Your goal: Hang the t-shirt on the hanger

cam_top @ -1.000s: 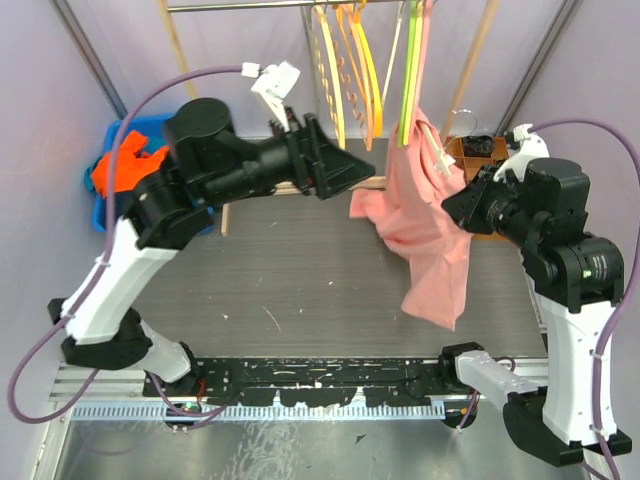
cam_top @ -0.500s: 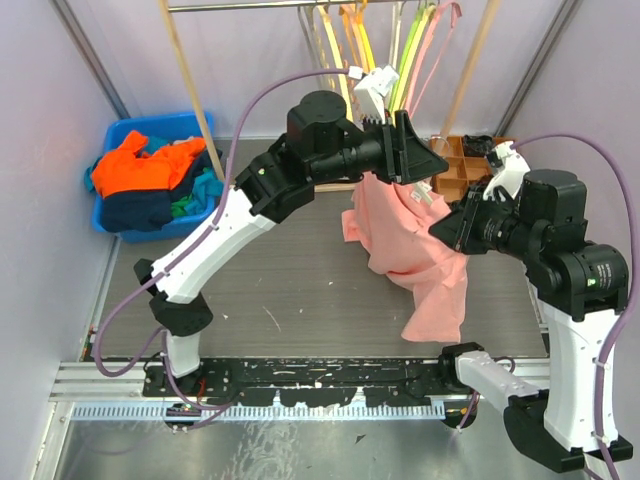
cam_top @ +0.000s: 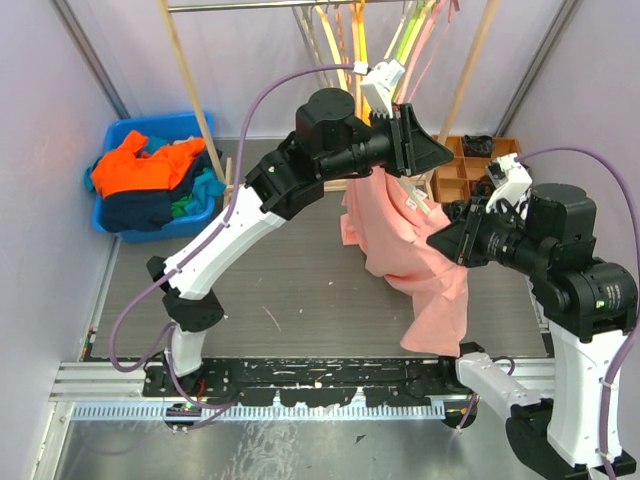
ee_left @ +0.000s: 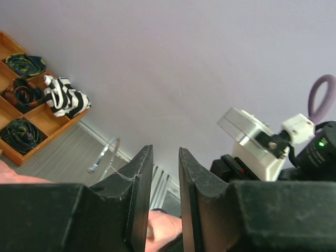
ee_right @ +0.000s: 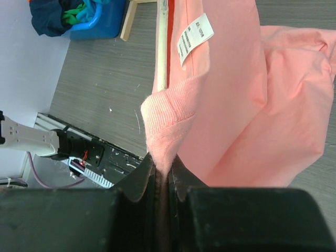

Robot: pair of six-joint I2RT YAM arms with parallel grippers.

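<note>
2 grippers now meet at the t-shirt hanging toward 2 o'clock over the table: our right gripper pinches its collar tight, while our left gripper has swung across from 9 o'clock, jaws narrowing yet apart, probably to take the collar's other side

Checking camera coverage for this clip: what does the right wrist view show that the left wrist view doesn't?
Only the right wrist: the right gripper shut on the t-shirt at its collar, the care label, a blue bin. Only the left wrist: the left gripper, jaws slightly apart, a wooden tray of rolled cloth items, a thin wire hook. Both: pink t-shirt fabric and the grey tabletop.
</note>
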